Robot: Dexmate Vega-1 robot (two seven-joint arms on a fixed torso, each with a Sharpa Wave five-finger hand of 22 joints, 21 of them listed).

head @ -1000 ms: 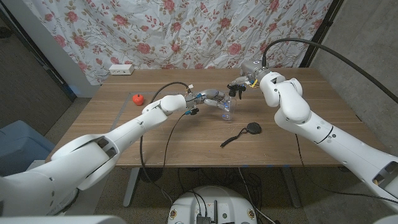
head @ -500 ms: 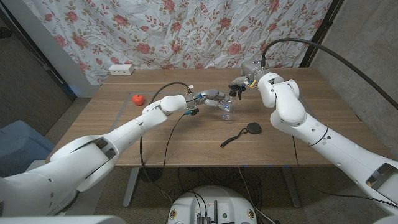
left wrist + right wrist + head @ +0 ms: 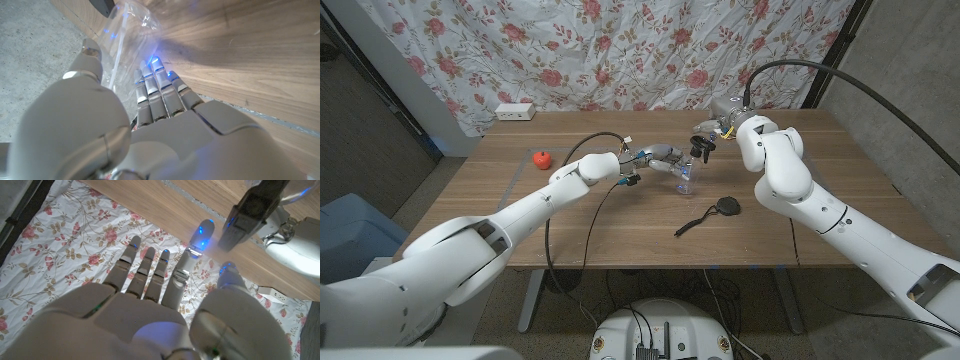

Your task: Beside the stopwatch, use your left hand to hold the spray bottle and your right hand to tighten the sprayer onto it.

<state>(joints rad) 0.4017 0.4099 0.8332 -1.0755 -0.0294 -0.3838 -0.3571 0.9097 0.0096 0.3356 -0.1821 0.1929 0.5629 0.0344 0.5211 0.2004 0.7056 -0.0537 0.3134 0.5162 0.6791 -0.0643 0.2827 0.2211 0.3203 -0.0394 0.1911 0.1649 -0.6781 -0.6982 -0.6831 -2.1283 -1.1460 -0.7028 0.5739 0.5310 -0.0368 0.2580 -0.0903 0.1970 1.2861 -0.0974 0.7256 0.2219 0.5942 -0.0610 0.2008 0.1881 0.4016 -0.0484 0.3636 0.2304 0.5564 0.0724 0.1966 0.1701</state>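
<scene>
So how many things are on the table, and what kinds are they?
Clear spray bottle: 1
Black sprayer: 1
Black stopwatch with cord: 1
Small red-orange thing: 1
White power strip: 1
Total: 5

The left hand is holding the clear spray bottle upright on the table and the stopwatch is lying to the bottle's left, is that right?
Not quite. In the head view the stopwatch lies to the right of the spray bottle, nearer the table's front edge. The left hand does hold the bottle upright.
</scene>
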